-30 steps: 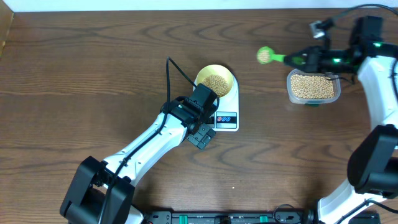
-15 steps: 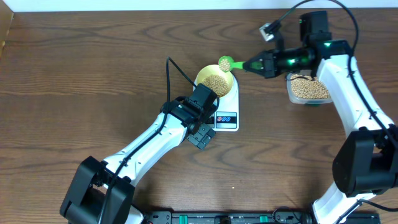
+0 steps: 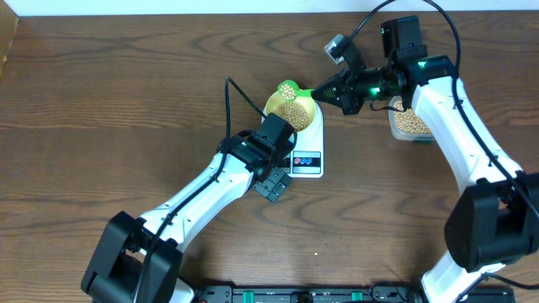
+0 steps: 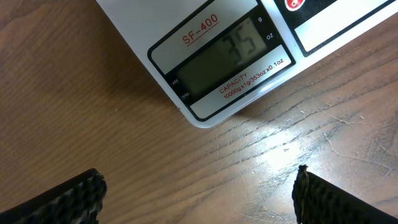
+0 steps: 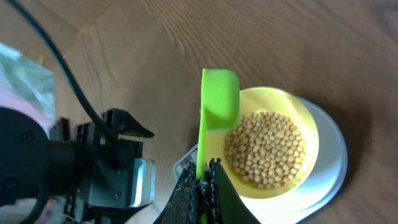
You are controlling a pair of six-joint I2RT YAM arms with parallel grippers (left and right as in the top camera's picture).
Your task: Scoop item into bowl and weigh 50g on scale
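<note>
The white scale (image 3: 308, 151) carries the pale-yellow bowl (image 3: 274, 101), which is heaped with tan beans (image 3: 292, 112). My right gripper (image 3: 327, 94) is shut on the handle of a green scoop (image 3: 289, 88), whose cup is upright at the bowl's far rim. The right wrist view shows the scoop (image 5: 219, 99) from the side beside the beans (image 5: 266, 148), with the gripper (image 5: 204, 182) clamping the handle. My left gripper (image 3: 274, 185) is open and empty over bare wood just off the scale's display end. That display (image 4: 224, 59) shows faint digits that look like 35.
A clear plastic tub (image 3: 410, 124) of beans stands to the right of the scale, partly under the right arm. The left arm (image 3: 210, 189) lies diagonally from the front left. A black cable (image 3: 229, 105) runs along it.
The right arm swung left from above the tub, carrying the loaded scoop to the bowl. The left arm and gripper stayed put.
</note>
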